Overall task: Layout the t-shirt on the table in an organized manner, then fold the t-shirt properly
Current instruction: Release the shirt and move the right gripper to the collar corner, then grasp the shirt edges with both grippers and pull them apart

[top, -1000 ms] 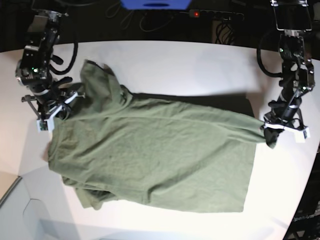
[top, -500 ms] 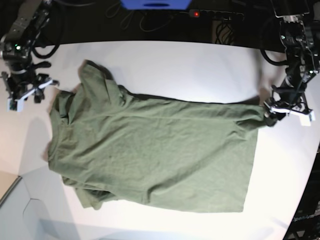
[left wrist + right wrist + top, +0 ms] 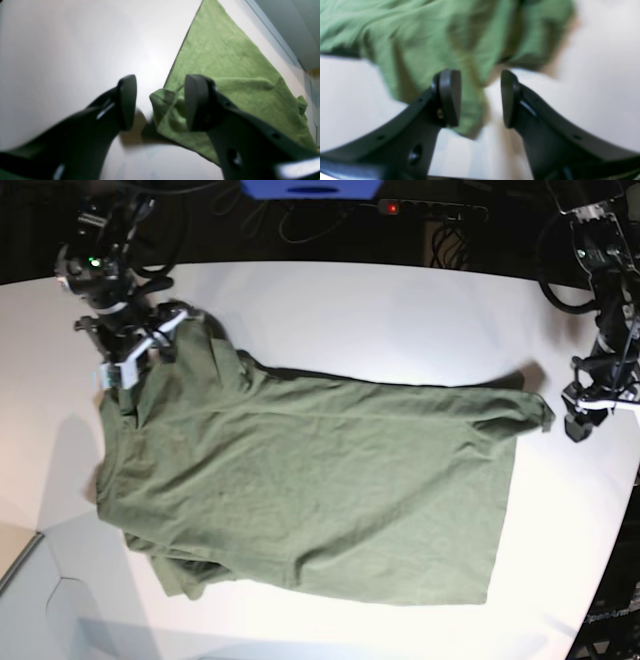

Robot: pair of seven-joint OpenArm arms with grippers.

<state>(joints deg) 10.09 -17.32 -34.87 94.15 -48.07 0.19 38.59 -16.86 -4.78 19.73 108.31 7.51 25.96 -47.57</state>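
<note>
White table [image 3: 360, 310] carries the spread olive t-shirt [image 3: 310, 480]; left fingers [image 3: 197, 102] parted beside its corner, right fingers [image 3: 450, 97] parted over a sleeve.

No text, label, brand, number or sign is readable anywhere in these views.

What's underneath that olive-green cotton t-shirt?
The olive-green cotton t-shirt lies on the smooth white table, which shows all around it. Whatever else might sit beneath is covered by the cloth, so it cannot be seen.
</note>
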